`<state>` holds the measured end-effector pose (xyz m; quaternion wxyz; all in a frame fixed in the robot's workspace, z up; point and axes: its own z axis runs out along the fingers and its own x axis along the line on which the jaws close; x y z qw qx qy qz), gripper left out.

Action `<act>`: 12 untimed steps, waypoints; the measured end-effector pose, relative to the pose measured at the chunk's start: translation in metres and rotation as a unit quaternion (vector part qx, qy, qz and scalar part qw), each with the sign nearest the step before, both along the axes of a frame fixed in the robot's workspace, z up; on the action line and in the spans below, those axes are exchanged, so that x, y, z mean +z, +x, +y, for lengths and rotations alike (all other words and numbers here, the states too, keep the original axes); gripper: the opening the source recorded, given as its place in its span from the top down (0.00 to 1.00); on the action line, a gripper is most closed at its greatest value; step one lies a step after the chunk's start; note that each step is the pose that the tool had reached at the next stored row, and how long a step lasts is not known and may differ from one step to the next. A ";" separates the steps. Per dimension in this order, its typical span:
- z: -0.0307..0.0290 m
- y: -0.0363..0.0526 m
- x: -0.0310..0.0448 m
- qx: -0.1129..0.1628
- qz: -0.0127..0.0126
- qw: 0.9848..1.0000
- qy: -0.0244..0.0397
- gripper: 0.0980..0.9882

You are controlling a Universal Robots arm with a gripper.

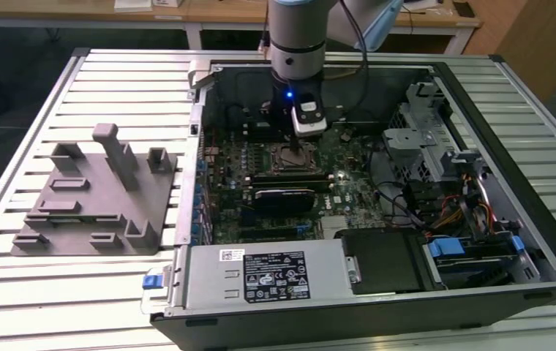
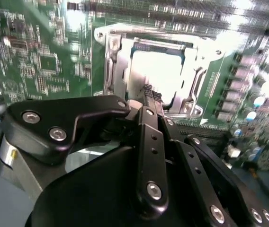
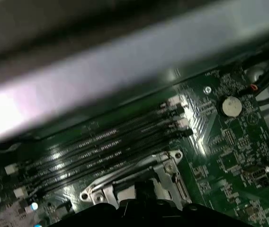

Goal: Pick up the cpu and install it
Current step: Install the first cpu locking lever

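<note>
Jaws look pressed together, their tips just above the cpu [image 2: 160, 75], holding nothing that I can make out. Silvery-white, flat and square, the cpu lies in the socket frame [image 2: 120, 71] on the green motherboard [image 2: 44, 56], inside the open computer case [image 1: 512, 219] on the slatted worktop [image 1: 112, 80].

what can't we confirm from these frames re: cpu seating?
- Gripper fingers: the second wrist view shows them over the cpu, but contact or a gap cannot be told; the linkage covers the near edge.
- Cpu surface: glare washes it out in the second wrist view, so seating and orientation are unreadable.
- Socket frame: in the exterior view the gripper body stands over it and it is too small to show the chip.
- First wrist view: the frame is cut off by the edge.
</note>
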<state>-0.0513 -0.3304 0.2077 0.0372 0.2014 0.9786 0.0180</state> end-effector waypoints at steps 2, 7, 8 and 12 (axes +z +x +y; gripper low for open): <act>-0.0046 0.0000 0.0000 0.000 0.001 1.000 -0.001 0.99; -0.0069 0.0000 -0.0001 0.000 0.002 1.000 -0.001 0.99; -0.0071 0.0000 -0.0001 0.000 0.002 1.000 -0.001 0.99; -0.0073 0.0000 0.0012 0.000 0.002 1.000 -0.001 0.99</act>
